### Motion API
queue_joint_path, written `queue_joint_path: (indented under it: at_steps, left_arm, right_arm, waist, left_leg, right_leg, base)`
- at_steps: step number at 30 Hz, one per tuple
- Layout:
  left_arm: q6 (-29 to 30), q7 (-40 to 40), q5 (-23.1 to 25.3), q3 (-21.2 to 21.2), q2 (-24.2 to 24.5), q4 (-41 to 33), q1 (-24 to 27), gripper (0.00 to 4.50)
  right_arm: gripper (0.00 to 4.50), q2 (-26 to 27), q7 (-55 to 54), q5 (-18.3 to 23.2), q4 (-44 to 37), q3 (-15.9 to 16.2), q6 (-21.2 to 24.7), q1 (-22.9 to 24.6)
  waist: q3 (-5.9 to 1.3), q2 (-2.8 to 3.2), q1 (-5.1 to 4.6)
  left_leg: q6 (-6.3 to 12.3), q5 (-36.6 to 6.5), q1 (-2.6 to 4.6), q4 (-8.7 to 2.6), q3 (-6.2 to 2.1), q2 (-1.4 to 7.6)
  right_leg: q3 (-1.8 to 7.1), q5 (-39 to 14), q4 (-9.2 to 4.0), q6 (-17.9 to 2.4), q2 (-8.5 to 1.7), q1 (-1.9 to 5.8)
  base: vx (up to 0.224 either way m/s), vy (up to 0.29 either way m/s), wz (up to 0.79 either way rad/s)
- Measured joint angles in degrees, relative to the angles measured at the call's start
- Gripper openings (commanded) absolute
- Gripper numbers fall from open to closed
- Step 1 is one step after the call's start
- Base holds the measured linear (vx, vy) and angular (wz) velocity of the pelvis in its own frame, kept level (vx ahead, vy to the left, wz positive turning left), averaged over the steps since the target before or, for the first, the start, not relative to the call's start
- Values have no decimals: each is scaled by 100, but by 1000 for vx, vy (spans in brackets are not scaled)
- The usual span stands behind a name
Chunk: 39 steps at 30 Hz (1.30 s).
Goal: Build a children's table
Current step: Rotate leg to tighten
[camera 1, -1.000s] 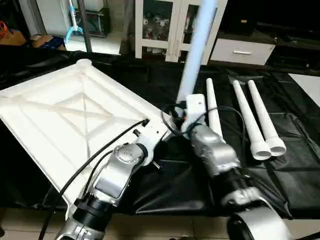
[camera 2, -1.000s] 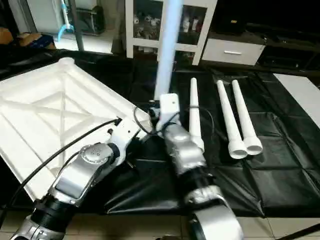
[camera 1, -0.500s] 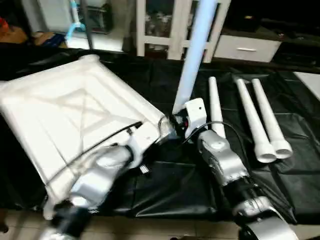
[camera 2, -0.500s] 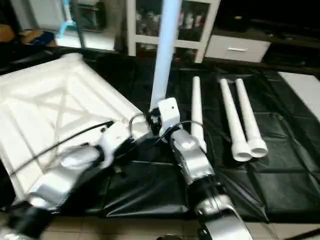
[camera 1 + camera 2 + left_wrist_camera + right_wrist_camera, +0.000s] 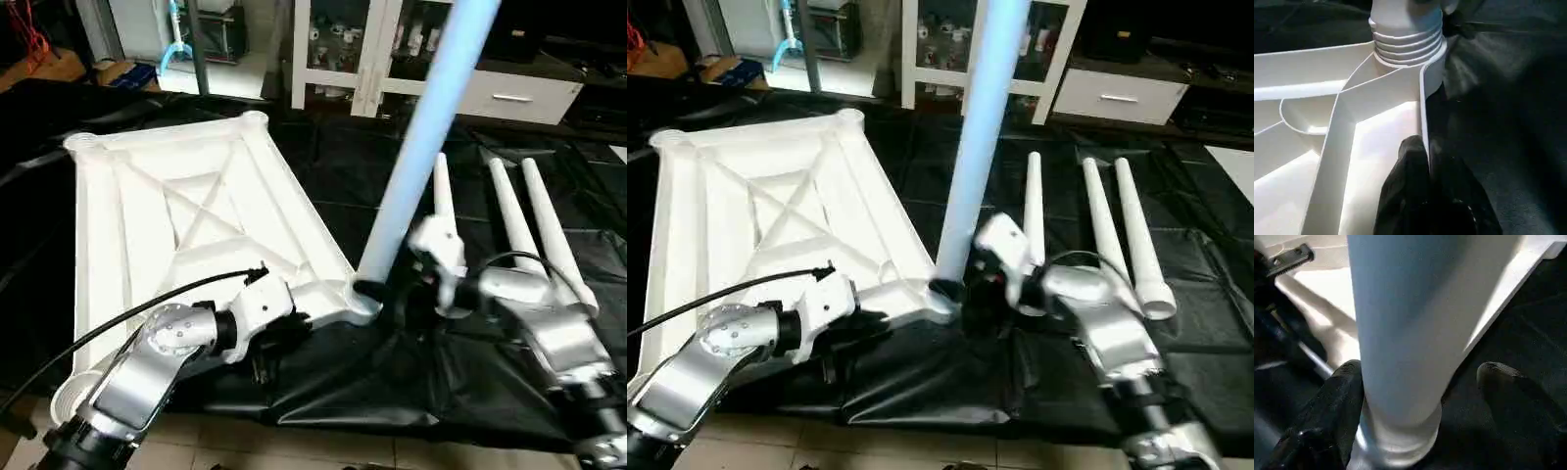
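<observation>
right gripper (image 5: pixel 1415 396) opened around leg (image 5: pixel 980 147), tabletop (image 5: pixel 196 206) swung

silver rounded forearms, left arm (image 5: pixel 162 357) with black cable looping off toward 9 o'clock, right arm (image 5: pixel 549 328) with thin black wire, white wrist blocks, black rubbery fingers (image 5: pixel 1334 416)

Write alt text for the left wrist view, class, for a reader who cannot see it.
A white threaded leg stands in the corner socket of the upturned table top, whose raised ribs spread from that corner. The left gripper, black and shut, pinches the top's edge wall, with black sheeting beside it.
</observation>
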Motion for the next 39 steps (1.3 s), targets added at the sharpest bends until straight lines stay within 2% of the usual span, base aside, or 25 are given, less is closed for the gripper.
queue_joint_path:
  at_steps: [2, 5, 7, 9, 11, 15, 17, 19, 26, 31, 36, 39]
  left_arm:
    - [1, -36, -27, 4, 12, 0, 3, 0]
    - [3, -47, -39, 5, 12, -4, 4, 0]
    - [4, -56, -46, 7, 11, -9, 6, 0]
    - [18, -78, -80, 8, 10, -24, 15, 0]
    - [33, -107, -128, 17, 10, -36, 26, 0]
    - [59, -125, -131, 21, 9, -69, 36, 0]
    - [73, -126, -132, 25, 10, -70, 36, 0]
    - [75, -126, -131, 26, 10, -70, 36, 0]
    - [92, -107, -124, 26, 13, -69, 36, 0]
    - [366, 395, 196, -15, -243, 32, -140, 0]
    - [1230, 1181, 478, -9, -903, 265, -497, 0]
    - [1767, 1823, 621, 57, -1461, 529, -776, 0]
  right_arm:
    - [384, -27, 114, 78, 32, -40, 63, 12]
    - [351, 18, 136, 155, 78, -65, 95, 12]
    - [346, 76, 183, 226, 94, -77, 174, 13]
    - [309, 109, 223, 317, 116, -91, 213, 13]
    - [305, 153, 279, 364, 170, -108, 213, 13]
    - [263, 185, 345, 371, 195, -108, 211, 12]
    - [261, 208, 399, 373, 201, -106, 211, 12]
    - [229, 212, 426, 376, 214, -107, 212, 12]
    - [194, 258, 393, 371, 237, -116, 232, 8]
    - [193, 829, -582, 179, 566, -265, 237, -144]
    - [191, 1678, -2241, -130, 1127, -434, 329, -560]
    - [191, 2281, -3494, -370, 1597, -573, 290, -899]
  waist:
    - [0, 0, -4]
    - [0, 0, -5]
    - [0, 0, -5]
    - [0, 0, -1]
    - [0, 0, 0]
    - [0, 0, 0]
    - [0, 0, -1]
    - [0, 0, -1]
    - [0, -2, 0]
    - [-2, -29, -74]
    - [-19, -63, -191]
    - [-29, -78, -229]
  left_leg:
    - [0, 0, 0, 0, 0, 0]
    - [0, 0, -3, 3, -1, 0]
    - [0, 0, -4, 4, -1, 0]
    - [0, 0, -5, 3, -1, 0]
    - [1, 1, -6, 4, -1, 0]
    - [1, 1, -10, 6, -1, 0]
    - [1, 1, -10, 6, -1, 1]
    - [1, 1, -10, 6, -1, 0]
    - [1, 1, -8, 7, -2, 1]
    - [-1, 2, 2, 17, -5, 4]
    - [-13, 8, 25, 21, -16, 3]
    - [-17, 10, 30, 25, -27, 2]
  right_leg:
    - [0, 0, 0, 0, 0, 1]
    - [0, 0, 0, 0, 0, 1]
    - [0, 0, 0, 0, 0, 1]
    - [0, 0, 0, 0, 0, 0]
    - [-1, 0, 0, -1, 0, 0]
    - [0, 11, -2, -21, 0, -1]
    - [-1, 11, -2, -21, 0, -1]
    - [-1, 10, -2, -20, 0, -1]
    - [-1, 3, -1, -8, 0, 1]
    - [-2, 6, 3, -11, 6, 2]
    - [-11, 9, 1, -14, 6, 12]
    - [-20, 9, -4, -14, 6, 13]
  base:
    - [0, 0, 0]
    - [0, 0, 0]
    - [0, 0, 0]
    - [0, 0, 0]
    - [0, 0, 0]
    - [0, 0, 0]
    - [0, 0, 0]
    - [0, 0, 0]
    - [0, 0, 0]
    - [0, 0, 0]
    - [0, 0, 0]
    - [0, 0, 0]
